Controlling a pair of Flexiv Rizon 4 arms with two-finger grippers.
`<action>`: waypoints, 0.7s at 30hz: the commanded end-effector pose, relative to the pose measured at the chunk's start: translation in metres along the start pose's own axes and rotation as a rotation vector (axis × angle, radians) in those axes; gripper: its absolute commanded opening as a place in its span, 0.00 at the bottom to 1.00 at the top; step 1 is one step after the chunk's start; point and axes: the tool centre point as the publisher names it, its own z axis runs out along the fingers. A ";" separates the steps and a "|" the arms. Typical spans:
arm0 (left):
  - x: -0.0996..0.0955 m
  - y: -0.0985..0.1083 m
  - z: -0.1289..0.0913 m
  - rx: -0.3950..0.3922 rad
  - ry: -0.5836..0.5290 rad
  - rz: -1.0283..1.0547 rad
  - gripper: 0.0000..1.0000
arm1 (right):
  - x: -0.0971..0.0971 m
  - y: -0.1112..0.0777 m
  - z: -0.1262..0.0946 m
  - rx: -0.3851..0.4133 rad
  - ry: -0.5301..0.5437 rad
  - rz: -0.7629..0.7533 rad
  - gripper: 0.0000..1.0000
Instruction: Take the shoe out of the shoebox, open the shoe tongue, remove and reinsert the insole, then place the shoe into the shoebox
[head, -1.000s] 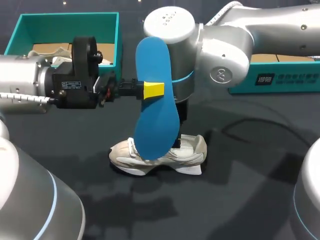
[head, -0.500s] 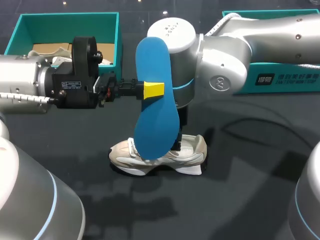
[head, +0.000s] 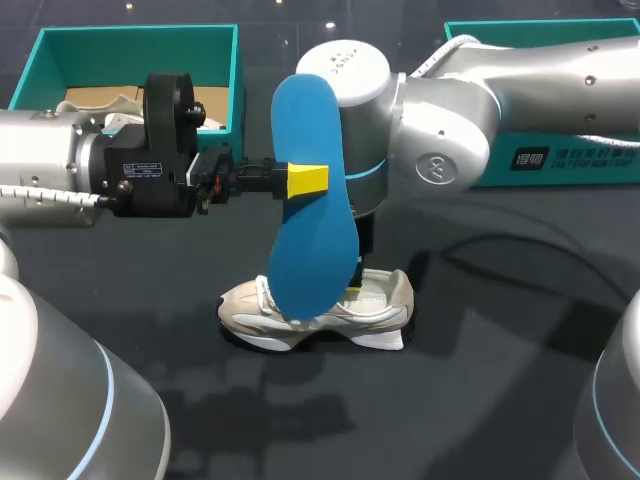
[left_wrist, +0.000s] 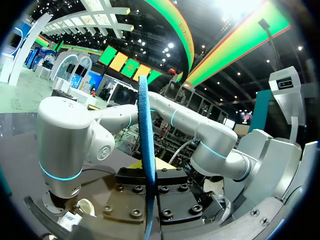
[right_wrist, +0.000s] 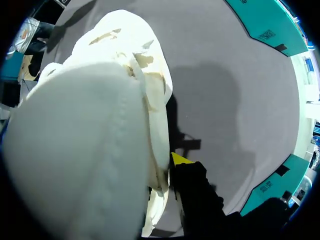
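Left fingers (head: 307, 180) clamp the blue insole (head: 312, 250) upright above the shoe (head: 378, 300), which sits on the surface. The right arm (head: 430, 110) is at the shoe's opening; whether it grips cannot be told. Reinsertion likely comes next: lower the insole in.

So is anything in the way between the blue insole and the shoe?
Yes, partly: the right gripper sits down at the shoe, its arm directly above it. The insole, held in the left gripper, hangs upright in front of them.
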 end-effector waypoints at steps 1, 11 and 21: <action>0.000 0.001 0.002 0.002 -0.001 0.000 0.00 | 0.002 0.003 -0.005 0.012 -0.004 0.002 0.00; 0.000 0.001 0.002 0.002 -0.001 0.000 0.00 | 0.007 -0.001 -0.016 0.028 0.032 0.033 0.00; 0.000 0.001 0.002 0.002 -0.001 0.000 0.00 | 0.023 -0.015 -0.043 -0.056 0.131 0.354 0.00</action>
